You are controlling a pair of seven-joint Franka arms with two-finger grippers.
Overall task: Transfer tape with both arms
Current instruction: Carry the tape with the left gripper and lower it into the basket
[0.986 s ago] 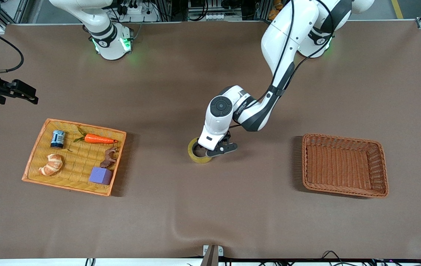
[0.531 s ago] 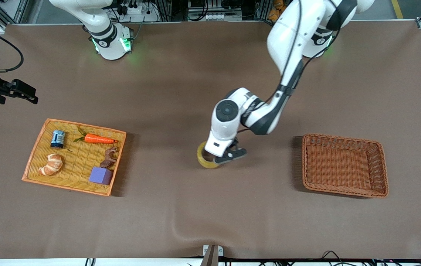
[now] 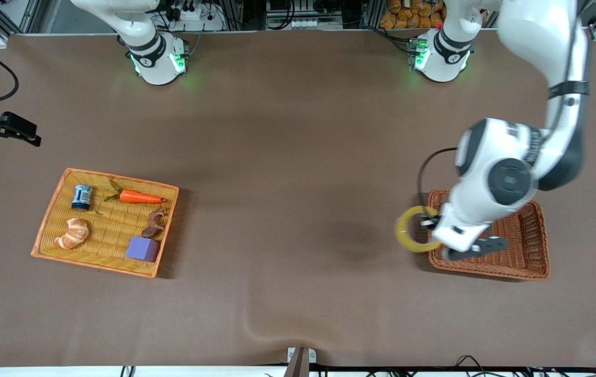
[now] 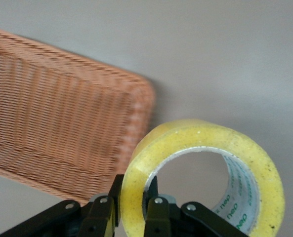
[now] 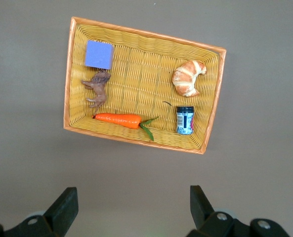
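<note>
The left gripper (image 3: pixel 430 229) pinches the tape (image 3: pixel 412 235) above the brown basket's (image 3: pixel 525 266) rim; the right gripper (image 5: pixel 131 207) waits wide open, empty, over bare table.

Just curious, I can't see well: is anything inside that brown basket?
The visible part of the brown basket shows only bare weave. The left tool, shut on the tape over its rim, and the arm cover the rest.
</note>
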